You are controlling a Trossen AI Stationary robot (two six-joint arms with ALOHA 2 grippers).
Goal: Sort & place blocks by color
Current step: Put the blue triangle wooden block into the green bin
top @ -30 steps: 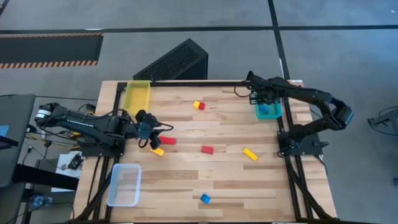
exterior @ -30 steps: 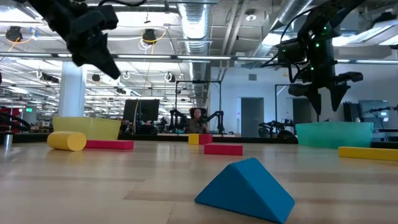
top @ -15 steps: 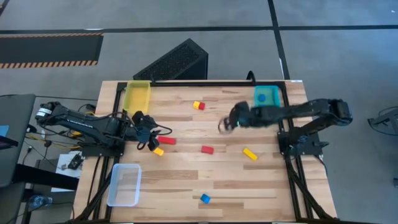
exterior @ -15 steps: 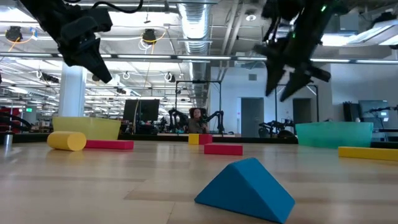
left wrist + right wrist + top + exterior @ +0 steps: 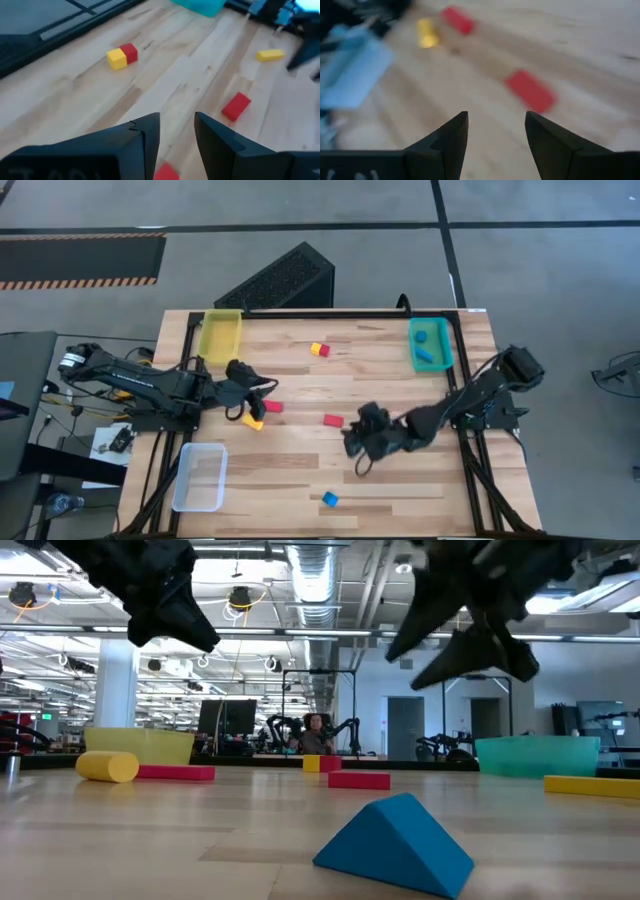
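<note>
My left gripper (image 5: 247,387) (image 5: 177,134) hovers open above the table's left part, just over a red block (image 5: 272,407) (image 5: 166,172) that lies flat next to a yellow cylinder (image 5: 253,422). My right gripper (image 5: 357,444) (image 5: 496,131) is open above the table's middle, right of and nearer than another flat red block (image 5: 333,420) (image 5: 530,91). A yellow-and-red pair (image 5: 319,349) sits farther back. A blue wedge (image 5: 329,499) (image 5: 395,845) rests near the near edge. A yellow oblong block (image 5: 270,55) (image 5: 595,785) lies under my right arm. Blue blocks (image 5: 431,358) lie in the teal tray.
The yellow tray (image 5: 220,335) stands at the far left corner, the teal tray (image 5: 446,345) at the far right, the clear tray (image 5: 200,476) at the near left. My right arm (image 5: 470,400) stretches slantwise across the table's right half. Bare wood lies near the near right corner.
My right gripper has left the teal tray at the far right and swept fast toward the table's middle and near side, ending by the middle red block. My left gripper has shifted a little toward the right, over the left red block. No block has moved.
</note>
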